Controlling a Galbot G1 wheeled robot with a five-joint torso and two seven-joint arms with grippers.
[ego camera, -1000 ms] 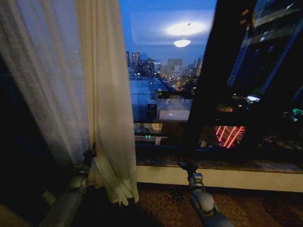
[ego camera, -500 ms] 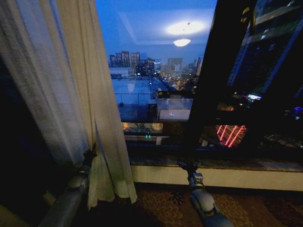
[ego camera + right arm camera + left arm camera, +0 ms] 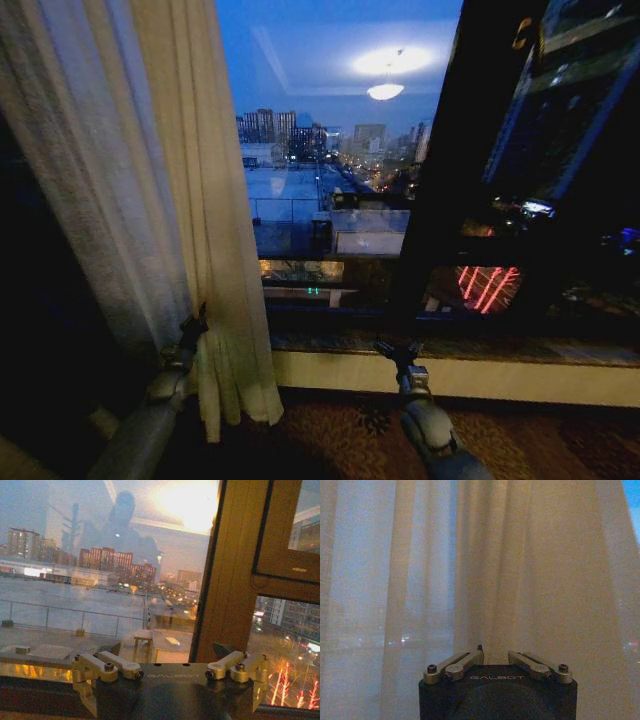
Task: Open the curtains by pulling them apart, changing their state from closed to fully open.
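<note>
Left pincer (image 3: 193, 327): at 8 o'clock, pinching the curtains (image 3: 150, 200).
Right pincer (image 3: 399, 350): at 5 o'clock, spread.

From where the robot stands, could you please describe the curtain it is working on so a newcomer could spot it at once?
Start at the big window with the night skyline. At its left edge hangs the sheer curtain, gathered into pleats with its hem near the patterned carpet. It is the only pale fabric there, and the left gripper sits against it.

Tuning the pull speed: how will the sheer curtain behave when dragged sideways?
Probably floppy: the sheer curtain hangs in loose pleats, bunching at the left claw. Likely light, since window glow shows through it. It may slip, being thin between narrow fingers.
</note>
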